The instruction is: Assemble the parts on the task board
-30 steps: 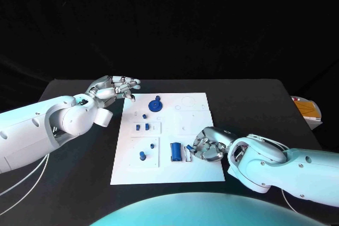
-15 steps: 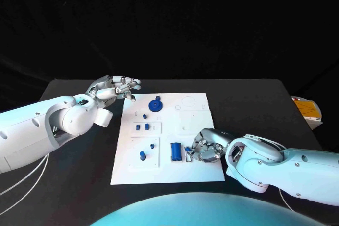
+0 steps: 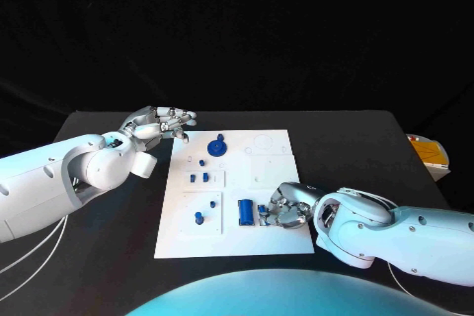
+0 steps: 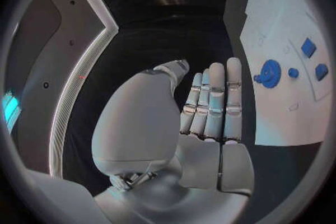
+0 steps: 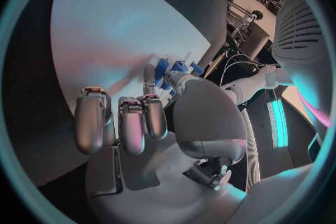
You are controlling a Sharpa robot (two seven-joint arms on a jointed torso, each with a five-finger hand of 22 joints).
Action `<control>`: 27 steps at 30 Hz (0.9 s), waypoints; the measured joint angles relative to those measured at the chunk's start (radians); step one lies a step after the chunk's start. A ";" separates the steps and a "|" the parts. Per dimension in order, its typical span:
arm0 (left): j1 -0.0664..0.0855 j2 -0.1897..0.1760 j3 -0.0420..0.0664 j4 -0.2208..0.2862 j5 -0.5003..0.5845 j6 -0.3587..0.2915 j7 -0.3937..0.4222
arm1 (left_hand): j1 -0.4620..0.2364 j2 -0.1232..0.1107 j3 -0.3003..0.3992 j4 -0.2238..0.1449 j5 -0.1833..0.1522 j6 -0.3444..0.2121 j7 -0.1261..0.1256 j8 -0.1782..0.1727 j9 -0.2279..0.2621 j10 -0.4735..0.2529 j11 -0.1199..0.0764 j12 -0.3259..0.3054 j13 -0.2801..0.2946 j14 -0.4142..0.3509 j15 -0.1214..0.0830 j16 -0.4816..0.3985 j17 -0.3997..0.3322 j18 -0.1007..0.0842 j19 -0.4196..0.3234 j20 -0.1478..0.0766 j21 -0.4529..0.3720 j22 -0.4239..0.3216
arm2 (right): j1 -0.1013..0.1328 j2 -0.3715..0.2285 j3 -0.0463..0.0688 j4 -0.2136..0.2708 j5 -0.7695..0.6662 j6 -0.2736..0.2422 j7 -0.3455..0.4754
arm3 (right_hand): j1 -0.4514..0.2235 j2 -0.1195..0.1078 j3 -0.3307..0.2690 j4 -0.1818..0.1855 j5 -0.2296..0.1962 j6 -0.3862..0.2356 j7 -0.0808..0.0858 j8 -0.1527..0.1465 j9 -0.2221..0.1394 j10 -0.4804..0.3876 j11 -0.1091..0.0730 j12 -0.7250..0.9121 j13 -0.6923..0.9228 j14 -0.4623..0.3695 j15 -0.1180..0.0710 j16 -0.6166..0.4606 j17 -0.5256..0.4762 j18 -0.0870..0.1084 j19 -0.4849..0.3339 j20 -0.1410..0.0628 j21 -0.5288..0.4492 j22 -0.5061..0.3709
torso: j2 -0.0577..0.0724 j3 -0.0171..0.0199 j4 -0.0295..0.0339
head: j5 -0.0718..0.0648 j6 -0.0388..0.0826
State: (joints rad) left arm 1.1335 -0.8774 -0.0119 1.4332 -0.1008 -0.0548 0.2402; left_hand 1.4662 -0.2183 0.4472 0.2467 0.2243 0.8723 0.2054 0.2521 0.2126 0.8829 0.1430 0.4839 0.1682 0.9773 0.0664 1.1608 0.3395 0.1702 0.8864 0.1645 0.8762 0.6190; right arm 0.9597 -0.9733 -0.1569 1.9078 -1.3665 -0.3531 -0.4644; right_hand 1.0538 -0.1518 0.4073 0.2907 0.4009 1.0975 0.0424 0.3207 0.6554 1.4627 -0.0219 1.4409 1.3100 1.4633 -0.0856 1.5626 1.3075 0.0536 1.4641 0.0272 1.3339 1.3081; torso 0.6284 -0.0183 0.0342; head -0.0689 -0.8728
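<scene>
Right robot hand [image 3: 284, 208] pinched a small blue plastic part [image 3: 265, 213] on the white task board [image 3: 281, 240]; a loose pinch risked slipping, nudging the blue block [image 3: 244, 213] beside it. Left robot hand [image 3: 158, 124] hovered empty, fingers together.

A robot lab: black-draped table [image 3: 355, 144] (white task board [image 3: 272, 244]), cabling behind.

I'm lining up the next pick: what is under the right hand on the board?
The right hand hovers over the task board, its fingers at a small blue part beside the upright blue block. Whether the part is actually pinched, and anything beneath the palm, is covered.
</scene>
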 measured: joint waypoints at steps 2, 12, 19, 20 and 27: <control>0.000 0.000 0.000 0.000 -0.001 0.000 0.000 | 0.000 0.000 0.000 0.000 0.000 0.000 0.000 0.000 0.000 0.000 0.000 0.000 0.000 0.000 0.000 0.000 0.000 0.000 0.000 0.000 0.000 0.000 | 0.000 0.003 0.000 0.000 -0.001 0.000 -0.001 | -0.001 0.001 -0.002 0.000 -0.003 0.004 0.004 0.000 0.000 0.000 0.000 0.000 0.000 0.000 0.000 0.000 0.000 0.000 0.000 0.000 0.000 0.000 | 0.000 0.0000 0.0000 | 0.000 0.000; 0.000 0.001 0.000 -0.002 -0.005 0.000 -0.001 | 0.000 0.000 0.000 0.000 0.000 0.000 0.000 0.000 0.001 0.000 0.000 0.000 -0.001 0.000 0.000 0.000 0.000 0.000 0.000 0.000 0.000 0.000 | 0.000 0.007 0.000 -0.002 -0.001 -0.002 -0.001 | -0.013 0.008 -0.007 0.000 -0.012 0.003 0.004 0.000 0.000 0.002 -0.002 0.000 0.000 0.000 0.000 0.000 0.000 0.000 0.000 0.000 0.000 0.000 | 0.000 0.0003 0.0001 | 0.001 0.000; 0.000 0.002 0.000 -0.004 -0.007 0.001 -0.001 | 0.000 0.000 0.000 0.000 0.000 0.000 0.000 0.000 0.001 0.000 0.000 0.000 -0.001 0.000 0.000 0.000 0.000 0.000 0.000 0.000 0.000 0.000 | 0.000 0.007 0.000 -0.003 -0.001 -0.005 0.000 | -0.017 0.012 -0.023 -0.004 -0.033 0.007 0.000 0.004 0.002 0.004 -0.004 0.000 0.000 0.000 0.000 0.000 0.000 0.000 0.000 0.000 0.000 0.000 | 0.000 0.0003 0.0000 | 0.000 0.000; 0.000 0.002 0.000 -0.004 -0.007 0.001 -0.001 | 0.000 0.000 0.000 0.000 0.000 0.000 0.000 0.000 0.001 0.000 0.000 0.000 -0.001 0.000 0.000 0.000 0.000 0.000 0.000 0.000 0.000 0.000 | 0.000 0.006 0.000 -0.004 -0.001 -0.005 0.001 | -0.017 0.012 -0.026 -0.007 -0.046 0.007 0.000 0.006 0.003 0.004 -0.004 0.000 0.000 0.000 0.000 0.000 0.000 0.000 0.000 0.000 0.000 0.000 | 0.000 0.0003 0.0000 | 0.000 0.000; 0.000 0.003 0.000 -0.005 -0.008 0.001 -0.002 | 0.000 0.000 0.000 0.000 0.000 0.000 0.000 0.000 0.001 0.000 0.000 0.000 -0.001 0.000 0.000 0.000 0.000 0.000 0.000 0.000 0.000 0.000 | 0.000 -0.002 0.001 -0.007 -0.002 -0.006 0.007 | 0.076 -0.001 -0.039 -0.029 -0.198 0.010 -0.003 0.016 0.010 0.003 -0.011 0.000 0.000 0.004 -0.004 0.000 0.000 0.000 0.004 -0.004 0.000 0.000 | 0.000 0.0004 0.0000 | 0.001 0.000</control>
State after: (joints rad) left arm 1.1333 -0.8745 -0.0120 1.4278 -0.1087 -0.0539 0.2386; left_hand 1.4662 -0.2182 0.4471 0.2467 0.2242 0.8723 0.2054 0.2521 0.2138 0.8828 0.1430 0.4839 0.1674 0.9773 0.0664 1.1608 0.3393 0.1702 0.8863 0.1645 0.8762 0.6190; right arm 0.9597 -0.9748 -0.1563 1.9004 -1.3683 -0.3589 -0.4570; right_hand 1.1302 -0.1529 0.3683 0.2616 0.2024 1.1076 0.0394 0.3364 0.6651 1.4661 -0.0328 1.4408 1.3101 1.4669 -0.0893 1.5626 1.3074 0.0536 1.4679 0.0233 1.3339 1.3078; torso 0.6279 -0.0179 0.0342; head -0.0675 -0.8728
